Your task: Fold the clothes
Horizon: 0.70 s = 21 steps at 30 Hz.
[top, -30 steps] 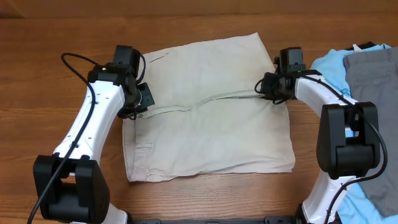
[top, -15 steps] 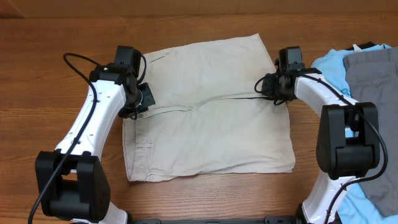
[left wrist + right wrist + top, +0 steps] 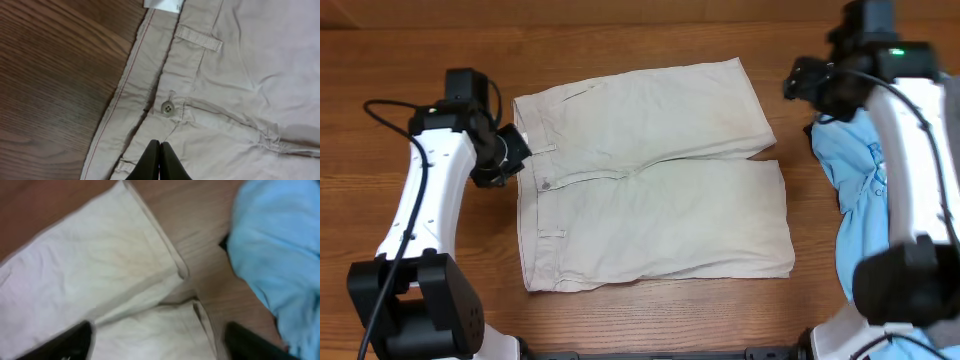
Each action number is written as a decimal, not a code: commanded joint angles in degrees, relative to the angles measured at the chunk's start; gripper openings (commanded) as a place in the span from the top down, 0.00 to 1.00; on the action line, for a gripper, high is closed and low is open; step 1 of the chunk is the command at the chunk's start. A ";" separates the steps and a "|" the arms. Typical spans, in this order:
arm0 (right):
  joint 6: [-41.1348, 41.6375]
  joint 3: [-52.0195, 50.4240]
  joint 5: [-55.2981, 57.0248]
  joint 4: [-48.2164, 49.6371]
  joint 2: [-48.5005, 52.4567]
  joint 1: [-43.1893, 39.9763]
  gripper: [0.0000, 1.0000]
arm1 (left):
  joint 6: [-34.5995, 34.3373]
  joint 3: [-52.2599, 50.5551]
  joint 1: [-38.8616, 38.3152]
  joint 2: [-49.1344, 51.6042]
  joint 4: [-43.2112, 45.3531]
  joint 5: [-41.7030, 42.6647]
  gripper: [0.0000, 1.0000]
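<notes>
The beige shorts (image 3: 660, 190) lie spread flat on the wooden table, waistband to the left and both legs pointing right. My left gripper (image 3: 516, 152) is at the waistband's left edge. In the left wrist view it (image 3: 160, 159) is shut with nothing between its fingers, hovering just below the waistband button (image 3: 167, 107), and a white label (image 3: 165, 4) shows at the top. My right gripper (image 3: 807, 88) hangs raised beyond the upper leg's hem. It (image 3: 165, 342) stands wide open above the two leg ends of the shorts (image 3: 100, 270), holding nothing.
A light blue T-shirt (image 3: 855, 170) lies at the right edge, close to the leg hems, and also shows in the right wrist view (image 3: 280, 255). Bare wooden table (image 3: 400, 60) surrounds the shorts on the left, back and front.
The right gripper opened, let go of the shorts and lifted away to the back right. The left gripper drew left off the middle of the waistband, staying shut. The shorts now lie flatter.
</notes>
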 commanded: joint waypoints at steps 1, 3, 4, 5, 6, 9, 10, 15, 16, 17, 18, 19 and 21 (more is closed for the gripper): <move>0.13 0.11 1.38 -2.78 0.87 -1.03 0.00 | 1.20 -1.27 -0.70 1.25 -0.02 1.57 0.96; 0.13 0.09 1.38 -3.19 0.90 -1.11 0.00 | 2.51 -1.27 -1.55 1.44 0.28 1.99 0.96; 0.13 0.09 1.38 -3.17 0.90 -1.11 0.00 | 2.84 -1.27 -2.14 1.44 0.46 1.95 0.96; 0.13 0.09 1.38 -3.17 0.90 -1.11 0.00 | 3.32 -1.27 -2.67 1.44 0.44 1.97 0.96; 0.15 0.09 1.38 -3.17 0.90 -1.11 0.00 | 3.69 -1.27 -3.45 1.44 0.04 1.95 0.96; 0.15 0.09 1.38 -3.17 0.90 -1.11 0.00 | 3.67 -1.29 -5.90 1.46 -2.91 1.09 0.96; 0.13 0.09 1.38 -3.17 0.90 -1.11 0.00 | 3.65 -1.40 -6.64 1.49 -3.93 0.98 0.96; 0.13 0.09 1.38 -3.15 0.90 -1.11 0.00 | 3.08 -5.42 -9.90 1.49 -2.97 -0.72 0.96; 0.13 0.09 1.38 -3.15 0.90 -1.11 0.00 | 2.95 -6.71 -10.27 1.49 -1.99 -0.70 0.96; 0.15 0.09 1.38 -3.15 0.90 -1.11 0.00 | 2.99 -8.44 -10.71 1.49 -0.44 -0.76 0.96; 0.13 0.09 1.38 -3.15 0.90 -1.11 0.00 | 2.97 -10.23 -10.99 1.49 1.40 -1.42 0.96; 0.15 0.09 1.38 -3.15 0.90 -1.11 0.00 | 2.97 -11.69 -11.13 1.49 2.91 -2.01 0.96; 0.13 0.09 1.38 -3.04 0.90 -1.11 0.00 | 2.75 -14.56 -11.13 1.49 6.03 -2.78 0.96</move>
